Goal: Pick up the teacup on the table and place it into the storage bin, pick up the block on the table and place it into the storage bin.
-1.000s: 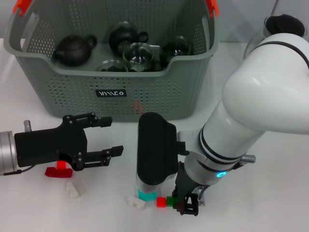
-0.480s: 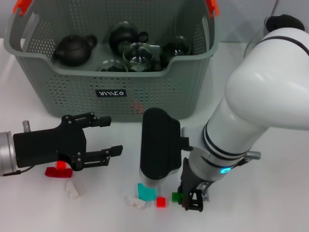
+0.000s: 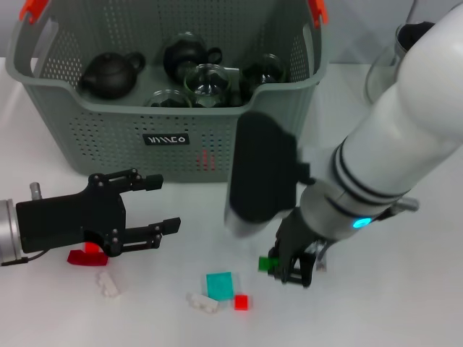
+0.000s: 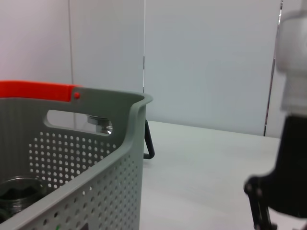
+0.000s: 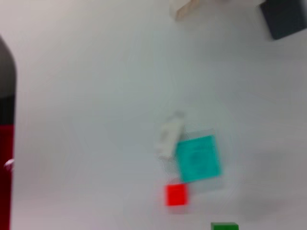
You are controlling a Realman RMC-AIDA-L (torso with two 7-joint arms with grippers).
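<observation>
The grey storage bin (image 3: 217,148) stands at the back with dark teapots and glass cups inside; its perforated wall and orange handle show at the left of the left wrist view (image 4: 96,158). My right gripper (image 3: 288,269) hangs just above the table in front of the bin, shut on a small green block (image 3: 266,263), whose edge also shows in the right wrist view (image 5: 224,226). Below it lie a teal block (image 3: 219,285) (image 5: 197,158), a small red block (image 3: 241,302) (image 5: 176,195) and a white block (image 3: 202,302) (image 5: 169,136). My left gripper (image 3: 168,204) rests open at the left. No teacup shows on the table.
A flat red piece (image 3: 85,256) and another white block (image 3: 108,283) lie under and beside the left gripper. A glass vessel (image 3: 381,69) stands at the back right, partly hidden by the right arm. The right gripper's fingers show far off in the left wrist view (image 4: 266,211).
The right arm has lifted the green block off the table and carried it right and up toward the bin, uncovering the teal block. The left gripper has shifted slightly left.
</observation>
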